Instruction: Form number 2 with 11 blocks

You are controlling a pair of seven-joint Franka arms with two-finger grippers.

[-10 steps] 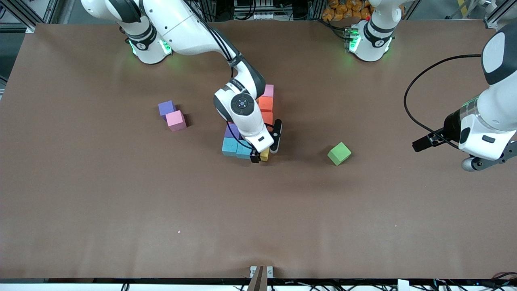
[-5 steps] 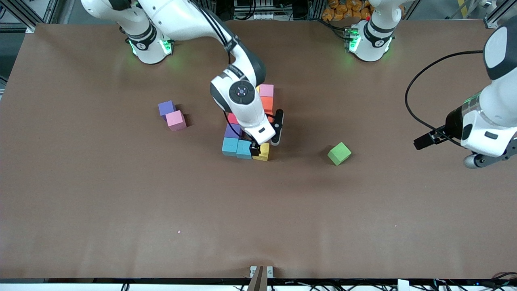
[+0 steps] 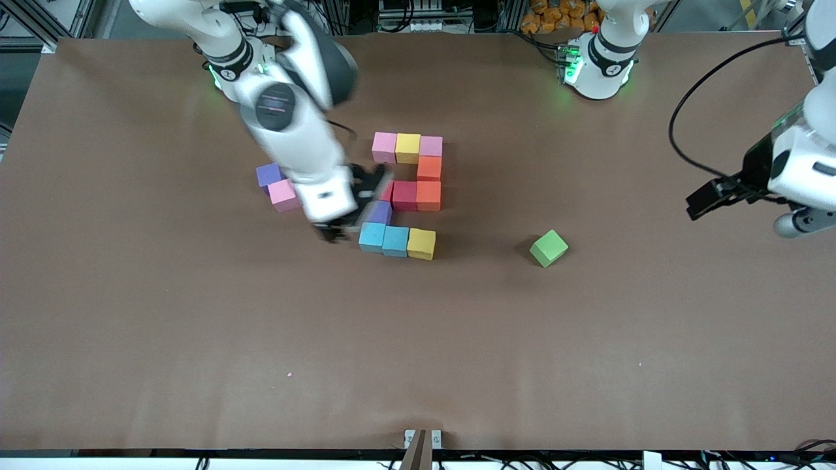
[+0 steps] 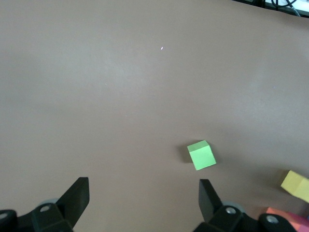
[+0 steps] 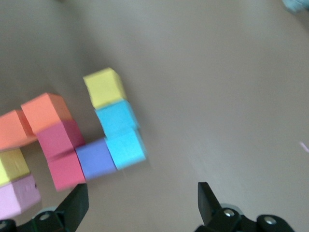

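Brown counter (image 3: 196, 326) with the number 2 (image 3: 406, 194) laid flat near the middle, its long axis running from the robots' bases toward the front camera, top bar nearest the bases. Top bar: pink block (image 3: 385, 147), yellow block (image 3: 408, 148), second pink block (image 3: 431, 146). Below that, an orange block (image 3: 429, 168) leading to a middle bar ending in a second orange block (image 3: 428, 196) beside a red block (image 3: 405, 195), the bar's remaining block partly hidden by the right gripper (image 3: 346, 212). Purple block (image 3: 381, 212) joining the middle bar to the bottom bar: two light blue blocks (image 3: 372, 237) (image 3: 395, 241) and a yellow block (image 3: 421, 243), touching in a row, also clear in the right wrist view (image 5: 120, 145).

Right gripper blurred, over the counter just beside the purple block and the bottom bar's blue end, jaws spread wide and holding nothing. Left gripper (image 3: 793, 222) over the counter's edge at the left arm's end, waiting, jaws released and empty (image 4: 140, 203).

Spare cubes: a green cube (image 3: 548, 248) alone, turned askew, toward the left arm's end; a pink cube (image 3: 284, 194) touching a purple cube (image 3: 269, 174) toward the right arm's end. Wide bare counter between the figure and the front camera's edge.
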